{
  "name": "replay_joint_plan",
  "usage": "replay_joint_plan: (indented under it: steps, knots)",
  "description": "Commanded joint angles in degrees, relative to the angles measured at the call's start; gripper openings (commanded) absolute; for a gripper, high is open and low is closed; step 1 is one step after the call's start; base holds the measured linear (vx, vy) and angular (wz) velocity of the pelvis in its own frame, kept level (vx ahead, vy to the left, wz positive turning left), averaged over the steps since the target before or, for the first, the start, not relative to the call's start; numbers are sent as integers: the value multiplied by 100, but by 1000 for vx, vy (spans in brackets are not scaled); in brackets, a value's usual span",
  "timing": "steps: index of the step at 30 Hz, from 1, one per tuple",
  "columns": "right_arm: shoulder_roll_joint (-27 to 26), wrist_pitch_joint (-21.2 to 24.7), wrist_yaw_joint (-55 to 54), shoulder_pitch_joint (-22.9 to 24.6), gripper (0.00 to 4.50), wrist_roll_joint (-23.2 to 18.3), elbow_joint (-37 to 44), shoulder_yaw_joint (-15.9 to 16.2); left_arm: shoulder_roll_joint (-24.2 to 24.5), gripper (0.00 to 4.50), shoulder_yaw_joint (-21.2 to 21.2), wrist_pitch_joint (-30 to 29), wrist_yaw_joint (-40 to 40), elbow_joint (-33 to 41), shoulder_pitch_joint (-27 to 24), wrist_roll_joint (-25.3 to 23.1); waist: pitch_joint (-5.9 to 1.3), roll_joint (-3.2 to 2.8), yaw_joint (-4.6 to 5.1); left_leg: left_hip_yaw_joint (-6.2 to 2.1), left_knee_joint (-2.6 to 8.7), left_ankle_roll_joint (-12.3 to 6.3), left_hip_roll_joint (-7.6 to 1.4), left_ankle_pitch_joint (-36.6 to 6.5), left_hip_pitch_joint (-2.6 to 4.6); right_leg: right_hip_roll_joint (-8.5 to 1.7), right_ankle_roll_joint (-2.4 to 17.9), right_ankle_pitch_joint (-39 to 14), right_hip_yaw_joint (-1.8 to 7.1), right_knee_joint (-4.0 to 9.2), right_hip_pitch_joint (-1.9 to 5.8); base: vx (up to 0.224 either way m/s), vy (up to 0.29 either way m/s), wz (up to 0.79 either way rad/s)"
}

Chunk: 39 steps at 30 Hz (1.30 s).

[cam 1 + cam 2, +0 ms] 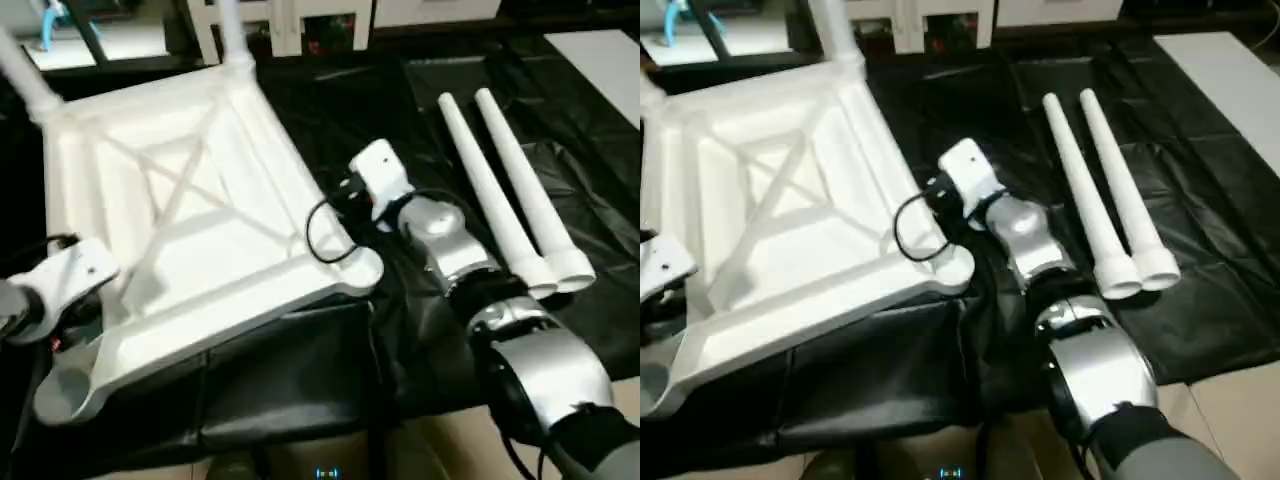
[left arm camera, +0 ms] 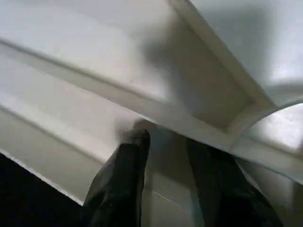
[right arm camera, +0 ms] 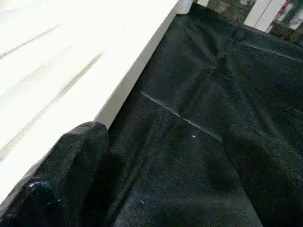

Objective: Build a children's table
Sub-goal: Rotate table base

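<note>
The children's table top (image 1: 190, 200) lies upside down on a black sheet, its X-ribbed underside facing up. Two white legs stand in its far corner sockets (image 1: 228, 35) (image 1: 25, 80). Two loose legs (image 1: 490, 185) (image 1: 535, 195) lie side by side on the sheet to the right. My left gripper (image 2: 168, 175) is at the top's near left edge, its black fingers (image 2: 123, 184) partly open over the white frame. My right gripper (image 3: 161, 189) stands open beside the top's right edge, one finger (image 3: 61, 179) against the white rim, with black sheet between its fingers.
The black sheet (image 1: 300, 380) covers the work surface and folds over its front edge. White shelving frames (image 1: 290, 25) stand at the back. A white board (image 1: 605, 60) lies at the far right. A black cable loop (image 1: 325, 235) hangs off my right wrist over the top's near right corner socket (image 1: 362, 268).
</note>
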<state>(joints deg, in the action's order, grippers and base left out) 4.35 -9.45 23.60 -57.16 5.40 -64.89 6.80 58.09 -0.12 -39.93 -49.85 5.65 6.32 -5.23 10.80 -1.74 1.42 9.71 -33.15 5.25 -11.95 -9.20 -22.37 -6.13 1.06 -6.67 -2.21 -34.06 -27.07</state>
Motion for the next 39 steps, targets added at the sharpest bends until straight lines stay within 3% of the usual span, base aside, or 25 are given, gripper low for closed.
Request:
replay_joint_plan:
  steps: [1, 2, 4, 7, 10, 13, 15, 17, 18, 21, 23, 25, 28, 30, 31, 32, 33, 35, 37, 39]
  knots:
    - [-629, -313, 146, -194, 448, -21, -109, 146, -180, 169, -140, -65, -279, 492, -113, 489, -431, -53, -65, 53, 415, -290, 31, -1690, 57, -78, 1471, -1726, 108, 294, 403, 0, 0, 0]
    - [-645, -372, 91, -210, 448, -30, -132, 118, -194, 169, -109, -73, -265, 526, -119, 497, -434, -63, -72, 56, 414, -283, 30, -1670, 64, -78, 1481, -1708, 110, 291, 401, 0, 0, 0]
    - [-671, -631, -148, -306, 448, -140, -210, -84, -267, 169, -3, -138, -173, 627, -130, 475, -436, 1, -85, 77, 414, -334, 25, -1555, 88, -68, 1490, -1630, 120, 308, 386, 0, 0, 0]
    - [-589, -941, -245, -396, 448, -547, -76, -525, -403, 169, 128, -153, 12, 616, -61, 445, -441, -42, -97, 80, 407, -384, 18, -1495, 100, -67, 1529, -1470, 125, 280, 375, 0, 0, 0]
    - [-379, -1138, -199, -397, 448, -695, 16, -719, -439, 169, 185, -275, 77, 669, -19, 431, -430, -101, -151, 84, 416, -359, 4, -1559, 144, -34, 1571, -1300, 101, 252, 342, 0, 0, 0]
    - [98, -1249, -124, -347, 448, -824, 167, -970, -416, 169, 346, -258, 145, 557, 25, 450, -432, -85, -226, 121, 403, -334, 19, -1507, 182, 7, 1564, -1088, 102, 255, 330, 0, 0, 0]
    - [349, -1264, -30, -319, 448, -905, 253, -1125, -428, 169, 501, -249, 144, 427, 81, 486, -480, -106, -290, 124, 371, -368, 51, -1269, 141, 21, 1612, -792, 98, 195, 385, 0, 0, 0]
    - [563, -1104, 201, -260, 448, -1075, 470, -1269, -423, 169, 711, -26, 58, 325, 122, 625, -504, -74, -308, 128, 354, -465, 75, -1145, 116, 22, 1658, -619, 94, 198, 418, 0, 0, 0]
    - [779, -874, 403, -161, 448, -1221, 808, -1364, -373, 169, 923, 224, -48, 180, 186, 776, -510, -90, -317, 122, 343, -527, 79, -1054, 99, 18, 1708, -546, 93, 186, 430, 0, 0, 0]
    - [1085, -433, 663, 127, 448, -1390, 1570, -1436, -327, 169, 1234, 593, -192, -108, 378, 1054, -534, -58, -348, 123, 328, -604, 82, -1013, 94, 15, 1736, -597, 87, 195, 454, 0, 0, 0]
    - [1226, -196, 773, 353, 448, -1386, 2015, -1396, -422, 169, 1357, 687, -154, -201, 536, 1189, -514, -30, -340, 112, 344, -559, 79, -1072, 68, 9, 1698, -777, 83, 205, 463, 0, 0, 0]
    - [1322, -43, 812, 537, 448, -1357, 2333, -1357, -521, 169, 1432, 713, -142, -214, 643, 1305, -530, -29, -358, 116, 341, -461, 73, -1135, 93, 0, 1627, -945, 94, 221, 453, 0, 0, 0]
    - [1580, 737, 773, 1413, 448, -1373, 3688, -1265, -1108, 169, 1561, 684, -227, 81, 1123, 1954, -546, -52, -404, 128, 340, -389, 74, -1020, 123, 34, 1620, -787, 107, 227, 445, 0, 0, 0]
    - [1655, 981, 746, 1633, 448, -1342, 4022, -1259, -1417, 169, 1558, 649, -13, 73, 1414, 2079, -580, -18, -417, 121, 334, -408, 75, -984, 90, 23, 1646, -711, 97, 200, 458, 0, 0, 0]
    - [1716, 1167, 730, 1775, 448, -1331, 4264, -1244, -1603, 169, 1546, 650, 143, 30, 1603, 2151, -562, -6, -414, 128, 339, -399, 82, -1023, 88, 36, 1618, -773, 99, 226, 463, 0, 0, 0]
    - [1767, 1402, 702, 1922, 448, -1337, 4516, -1238, -1909, 169, 1444, 695, 452, -92, 1890, 2107, -575, -45, -444, 128, 321, -379, 74, -1077, 125, 28, 1625, -796, 107, 220, 442, 0, 0, 0]
    - [1797, 1619, 682, 2032, 448, -1347, 4737, -1239, -2105, 169, 1367, 755, 657, -200, 2081, 2073, -577, -17, -450, 127, 313, -369, 73, -1118, 112, 31, 1577, -843, 105, 227, 454, 0, 0, 0]
    - [1812, 2125, 558, 2281, 448, -1328, 5249, -1224, -2623, 169, 909, 866, 1115, -581, 2456, 1726, -574, -49, -471, 118, 312, -329, 85, -1227, 114, 25, 1422, -1085, 98, 251, 448, 0, 0, 0]
    - [1796, 2596, 393, 2535, 448, -1342, 5768, -1204, -3053, 169, 441, 1043, 1462, -984, 2684, 1312, -574, -79, -474, 105, 321, -301, 93, -1222, 93, 21, 1249, -1226, 97, 289, 460, 0, 0, 0]
    - [1808, 2948, 253, 2721, 448, -1301, 6161, -1193, -3554, 169, 404, 1011, 2057, -1258, 2890, 1180, -628, -49, -476, 97, 292, -319, 117, -979, 40, 25, 1145, -1051, 102, 276, 504, 0, 0, 0]
